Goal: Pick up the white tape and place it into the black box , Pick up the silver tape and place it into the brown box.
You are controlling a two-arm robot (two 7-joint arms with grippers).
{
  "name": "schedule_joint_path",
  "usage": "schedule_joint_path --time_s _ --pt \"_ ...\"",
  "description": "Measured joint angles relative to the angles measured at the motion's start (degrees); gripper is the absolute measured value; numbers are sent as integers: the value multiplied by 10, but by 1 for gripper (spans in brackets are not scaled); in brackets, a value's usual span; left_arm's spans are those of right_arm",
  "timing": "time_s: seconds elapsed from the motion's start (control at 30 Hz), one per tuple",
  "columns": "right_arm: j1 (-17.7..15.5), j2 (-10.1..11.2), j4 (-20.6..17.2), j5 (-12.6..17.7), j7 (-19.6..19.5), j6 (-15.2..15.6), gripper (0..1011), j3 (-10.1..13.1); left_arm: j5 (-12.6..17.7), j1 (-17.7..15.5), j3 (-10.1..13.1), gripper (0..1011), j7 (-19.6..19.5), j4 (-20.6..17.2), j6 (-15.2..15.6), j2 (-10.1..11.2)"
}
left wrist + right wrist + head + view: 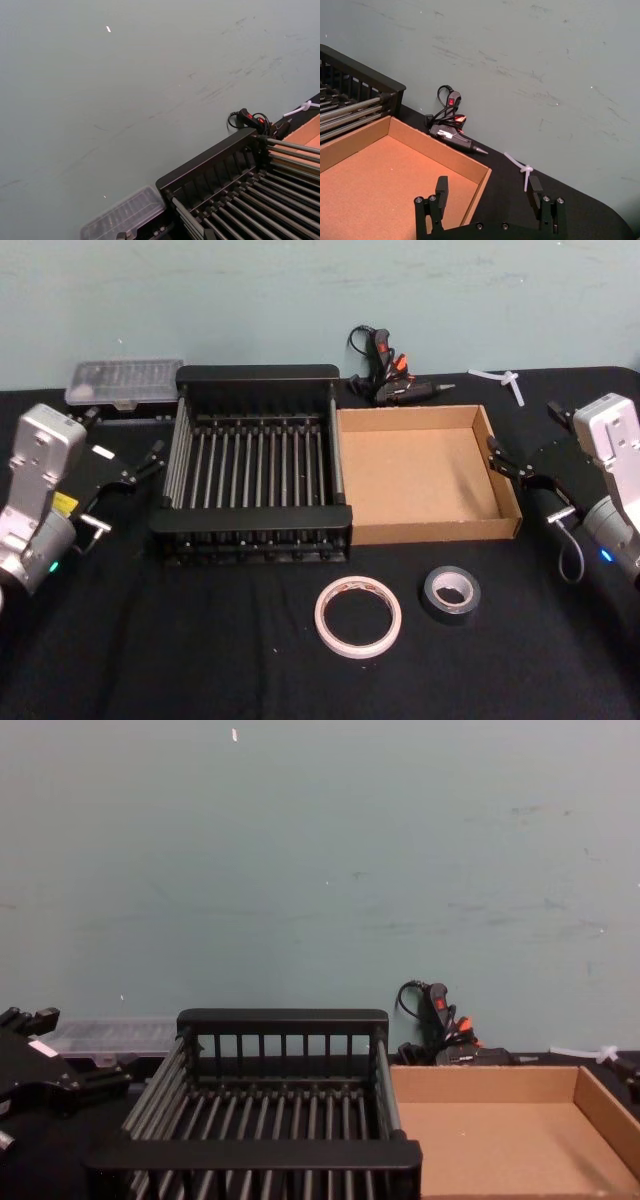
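Head view: white tape (358,616) and silver tape (450,593) flat on the table's (200,660) near side, side by side, apart, in front of black box (255,468) and brown box (425,475). Left gripper (150,458) spread wide, just left of black box. Right gripper (505,462) likewise wide, at brown box's right wall. Both tapes well apart from either gripper, nearer the right.

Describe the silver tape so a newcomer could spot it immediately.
Start at the shallow brown cardboard tray right of the black slatted plastic crate. On the black cloth before the tray lies the small, thick grey-silver tape roll. Its left neighbour, the white tape ring, is wider and thinner.
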Motion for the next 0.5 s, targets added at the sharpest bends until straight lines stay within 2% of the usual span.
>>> schedule_joint_path --time_s 0.5 --pt "0 0 0 0 0 0 1002 0 0 0 0 1001 0 0 0 0"
